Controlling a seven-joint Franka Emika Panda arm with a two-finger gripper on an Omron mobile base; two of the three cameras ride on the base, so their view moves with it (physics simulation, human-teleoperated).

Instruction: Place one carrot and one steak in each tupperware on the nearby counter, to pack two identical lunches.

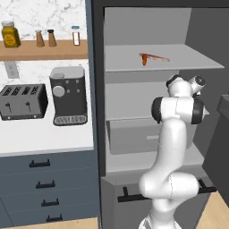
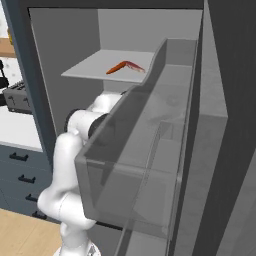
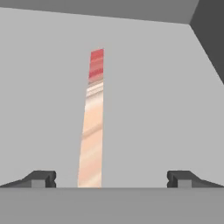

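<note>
On the top grey shelf lie a small orange carrot [image 1: 144,60] [image 2: 116,68] and, touching it, a thin red steak [image 1: 157,57] [image 2: 135,66]. In the hand view a long pale pink steak [image 3: 92,127] with a red far end lies flat on a grey shelf. It runs away from my gripper [image 3: 111,179] and sits left of the midline between the wide-open fingertips [image 3: 42,178]. Nothing is held. The white counter [image 1: 44,138] is to the left. The tupperware is out of view.
A toaster [image 1: 22,101] and a coffee machine [image 1: 68,95] stand on the counter, over drawers [image 1: 44,183] with black handles. A wooden shelf [image 1: 42,49] carries jars and shakers. A translucent door bin [image 2: 145,150] stands close on the right, beside my arm [image 1: 172,147].
</note>
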